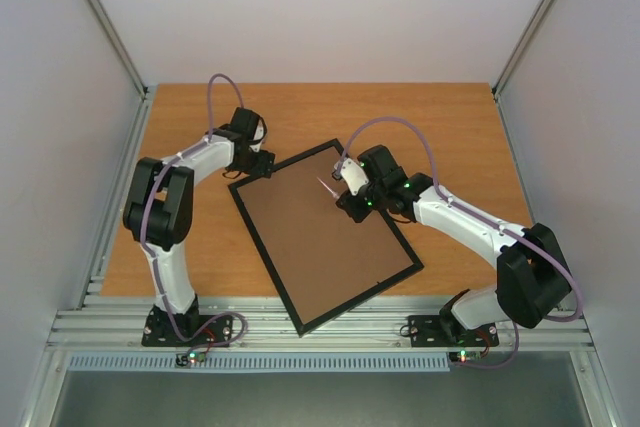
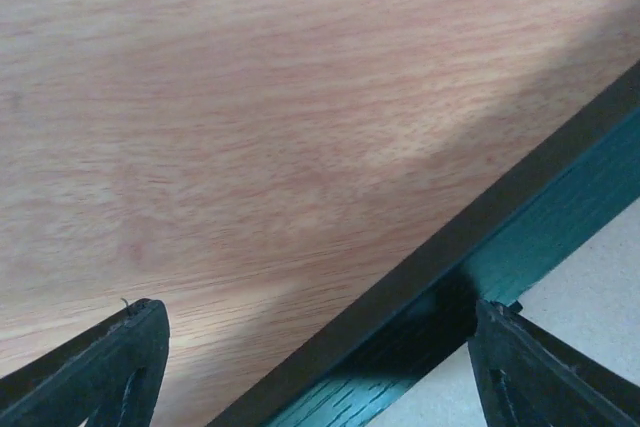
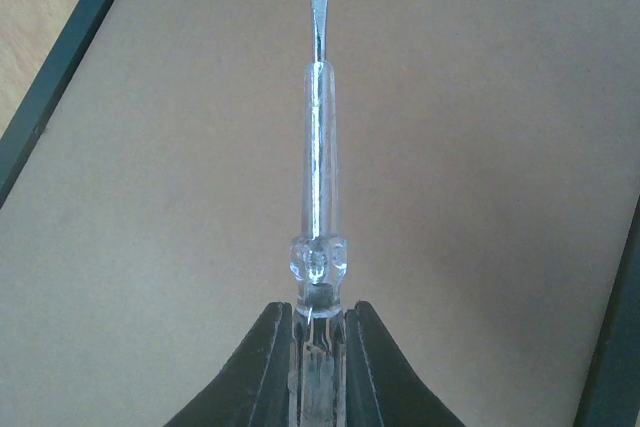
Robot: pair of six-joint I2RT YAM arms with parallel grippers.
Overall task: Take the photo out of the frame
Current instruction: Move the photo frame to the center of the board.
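Scanning for anything to read, and there's no writing, label or number I can make out. The brown back of the frame is plain, and the clear-handled screwdriver shows no legible marking.

Matt wood-grain table, smooth black frame, matt brown fibrous backing board, screwdriver with glossy clear plastic handle and bright metal blade.
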